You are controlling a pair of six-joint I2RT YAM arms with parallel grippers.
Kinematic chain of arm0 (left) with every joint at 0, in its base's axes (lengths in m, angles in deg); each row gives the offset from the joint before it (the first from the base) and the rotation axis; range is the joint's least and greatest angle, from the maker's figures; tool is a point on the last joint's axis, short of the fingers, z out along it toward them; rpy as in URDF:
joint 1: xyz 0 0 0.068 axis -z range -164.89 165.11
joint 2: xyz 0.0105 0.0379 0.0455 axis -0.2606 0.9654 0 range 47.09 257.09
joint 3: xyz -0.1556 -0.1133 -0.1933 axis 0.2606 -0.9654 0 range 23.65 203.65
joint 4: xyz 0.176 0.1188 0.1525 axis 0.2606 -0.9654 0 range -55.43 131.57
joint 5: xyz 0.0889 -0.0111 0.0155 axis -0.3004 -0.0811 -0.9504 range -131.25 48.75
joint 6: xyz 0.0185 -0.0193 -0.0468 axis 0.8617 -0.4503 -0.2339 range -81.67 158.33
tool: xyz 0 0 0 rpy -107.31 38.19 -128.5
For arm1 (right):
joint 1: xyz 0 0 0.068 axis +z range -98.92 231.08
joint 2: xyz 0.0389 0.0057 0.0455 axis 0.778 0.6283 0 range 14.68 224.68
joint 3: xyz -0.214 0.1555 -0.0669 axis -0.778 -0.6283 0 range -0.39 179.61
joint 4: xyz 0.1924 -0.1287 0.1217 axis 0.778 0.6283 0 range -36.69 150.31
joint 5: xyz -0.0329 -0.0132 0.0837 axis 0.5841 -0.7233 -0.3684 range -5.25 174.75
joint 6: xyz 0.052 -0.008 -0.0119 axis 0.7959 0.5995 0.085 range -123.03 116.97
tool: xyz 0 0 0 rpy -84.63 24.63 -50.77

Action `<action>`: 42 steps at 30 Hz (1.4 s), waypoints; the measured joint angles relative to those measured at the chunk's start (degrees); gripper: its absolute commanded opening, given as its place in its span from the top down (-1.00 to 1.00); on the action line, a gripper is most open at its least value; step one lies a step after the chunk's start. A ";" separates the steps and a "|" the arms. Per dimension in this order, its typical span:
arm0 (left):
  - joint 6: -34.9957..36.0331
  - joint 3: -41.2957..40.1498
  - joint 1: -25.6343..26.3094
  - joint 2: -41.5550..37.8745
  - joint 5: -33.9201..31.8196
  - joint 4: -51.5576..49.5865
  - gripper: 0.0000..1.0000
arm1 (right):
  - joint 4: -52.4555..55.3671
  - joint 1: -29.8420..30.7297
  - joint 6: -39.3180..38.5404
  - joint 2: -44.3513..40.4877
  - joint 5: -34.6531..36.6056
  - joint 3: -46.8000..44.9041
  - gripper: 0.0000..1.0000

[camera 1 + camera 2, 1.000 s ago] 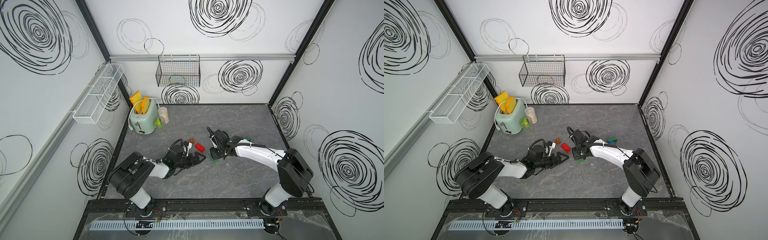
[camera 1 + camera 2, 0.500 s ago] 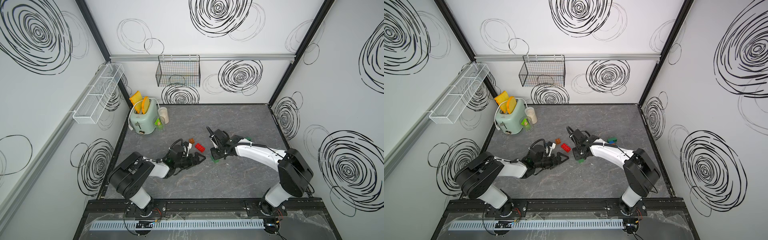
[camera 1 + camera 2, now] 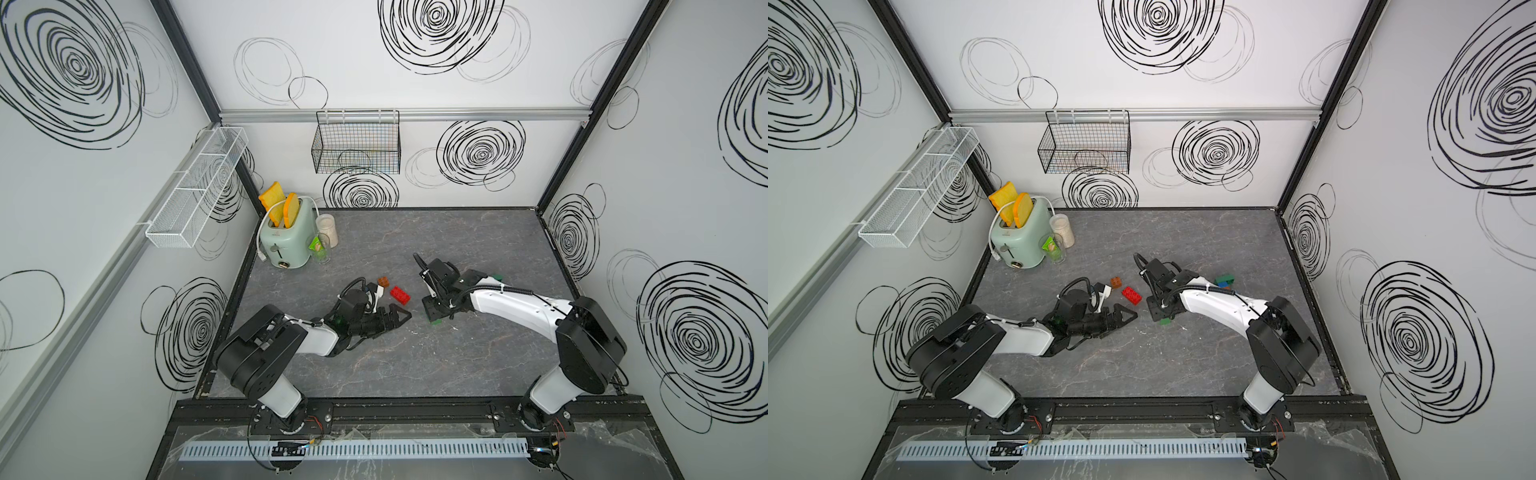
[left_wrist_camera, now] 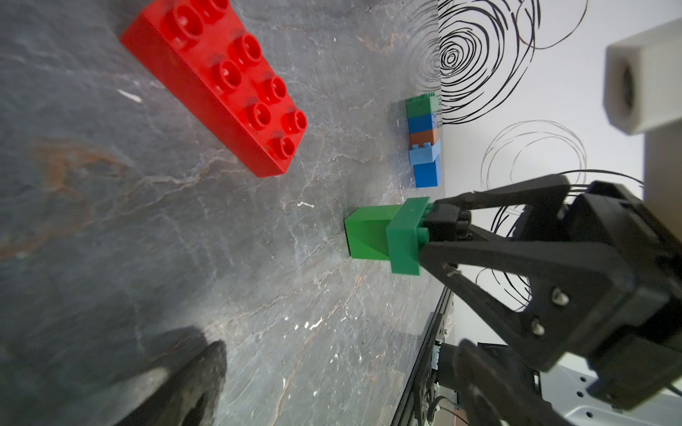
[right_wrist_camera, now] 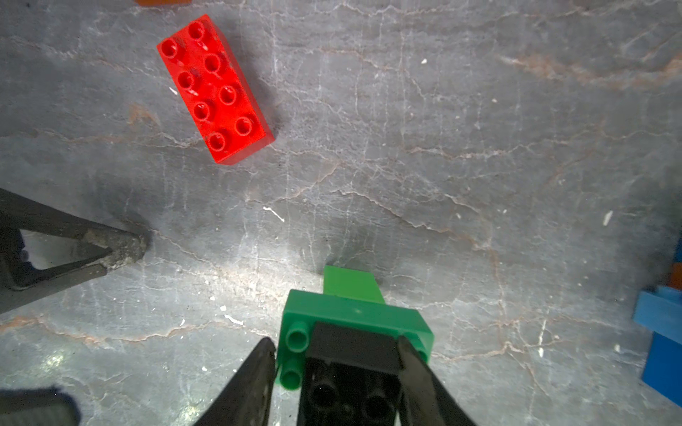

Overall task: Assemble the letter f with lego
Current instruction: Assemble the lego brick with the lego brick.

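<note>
Green stack (image 4: 372, 236): stands on the table (image 3: 415, 365) near its centre. It is a green brick below, a wider green brick overhanging it, and a black brick (image 5: 352, 372) on top.

Right gripper (image 5: 336, 346): comes down onto the stack from above, with the fingers either side of the black brick. They are narrowly parted. One finger stands clear, with green studs showing in the gap, so you have no clamp on it.

Right arm: forearm runs from its base at 5 o'clock toward the centre, wrist bent down.

Left gripper (image 3: 401, 318): at 9 o'clock of the stack and apart from it. It lies low over the table with fingers spread wide, holding nothing. The left forearm stretches toward 3 o'clock.

Red brick (image 3: 400, 294): flat, studs up, at 10 o'clock of the stack. A brown brick (image 3: 383, 282) lies just beyond it.

Blue and green stack (image 4: 424, 144): at 2 o'clock, well apart.

Against the top views of a second ago, you can make out a slight shift to the right in the right gripper and the green stack under it.
</note>
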 measured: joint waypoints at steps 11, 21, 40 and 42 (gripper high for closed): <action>0.02 0.07 0.00 -0.55 -0.17 -0.70 -0.96 | 0.02 -0.15 0.00 0.00 0.72 1.42 -0.09; 0.04 0.22 0.39 -2.43 -0.42 -3.48 -0.96 | 1.18 -0.11 0.66 0.00 1.51 2.75 -0.06; -0.28 0.96 0.76 -9.62 0.04 -7.15 -0.96 | 2.71 -0.07 1.55 0.00 1.38 2.75 0.07; -0.28 0.96 0.76 -9.60 0.04 -7.34 -0.96 | 2.71 -0.02 1.57 0.02 1.29 2.75 0.08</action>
